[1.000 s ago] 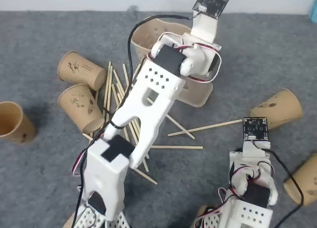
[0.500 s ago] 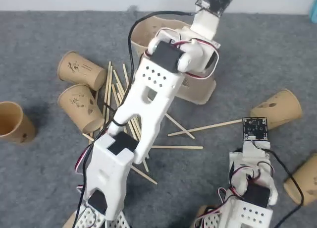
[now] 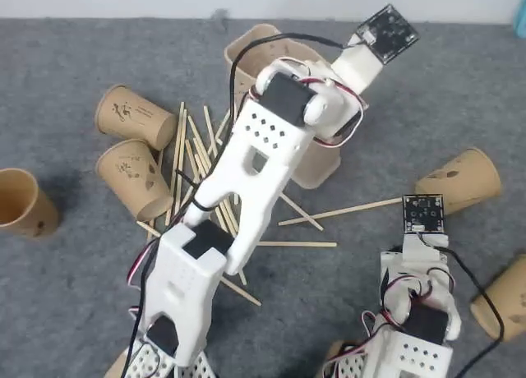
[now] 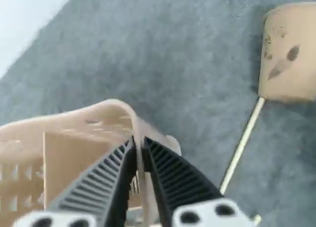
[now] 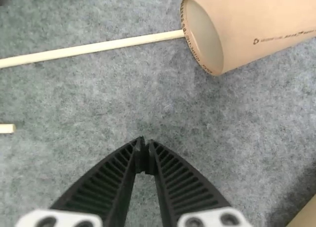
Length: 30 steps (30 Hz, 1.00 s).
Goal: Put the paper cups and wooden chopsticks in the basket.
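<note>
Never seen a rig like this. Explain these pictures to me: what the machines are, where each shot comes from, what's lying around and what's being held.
These are two white robot arms, each ending in a black two-fingered gripper. The high view comes from a fixed camera looking down. The other two views come from cameras on the arms' wrists, looking along each gripper. On the grey carpeted surface lie brown paper cups, scattered wooden chopsticks and a beige plastic basket. The left gripper is above the basket, shut on its thin rim. The right gripper is shut and empty, low over the carpet near a tipped paper cup.
</note>
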Tool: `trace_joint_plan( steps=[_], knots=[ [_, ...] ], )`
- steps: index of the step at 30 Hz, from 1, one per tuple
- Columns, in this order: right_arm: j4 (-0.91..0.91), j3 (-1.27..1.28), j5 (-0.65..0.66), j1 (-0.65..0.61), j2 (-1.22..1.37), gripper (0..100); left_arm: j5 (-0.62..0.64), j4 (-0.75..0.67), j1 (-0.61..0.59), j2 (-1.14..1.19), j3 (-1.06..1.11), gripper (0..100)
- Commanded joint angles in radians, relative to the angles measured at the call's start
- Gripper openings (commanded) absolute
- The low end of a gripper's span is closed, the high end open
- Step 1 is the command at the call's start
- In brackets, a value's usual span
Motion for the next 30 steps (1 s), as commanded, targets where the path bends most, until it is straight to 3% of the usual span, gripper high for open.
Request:
trace_joint_plan(
  steps=[1,9,13,17,19,25,30],
  knots=[
    [0.004,-0.015,0.014,0.013,-0.008,0.8,-0.009,-0.049,0.003,-0.018,0.015,2],
    [0.004,-0.015,0.014,0.013,-0.008,0.8,0.158,-0.063,-0.006,-0.031,0.012,21],
    [0.004,-0.015,0.014,0.013,-0.008,0.8,0.157,-0.008,-0.006,-0.031,-0.042,21],
    [0.004,-0.015,0.014,0.013,-0.008,0.8,0.041,0.175,-0.005,-0.031,-0.183,21],
    [0.004,-0.015,0.014,0.010,-0.008,0.8,0.005,0.173,-0.012,-0.038,-0.213,19],
    [0.004,-0.015,0.014,0.007,-0.008,0.8,0.002,0.172,-0.032,-0.144,-0.196,1],
    [0.004,-0.015,0.014,0.008,-0.008,0.8,0.000,0.172,-0.015,-0.310,0.053,1]
  ],
)
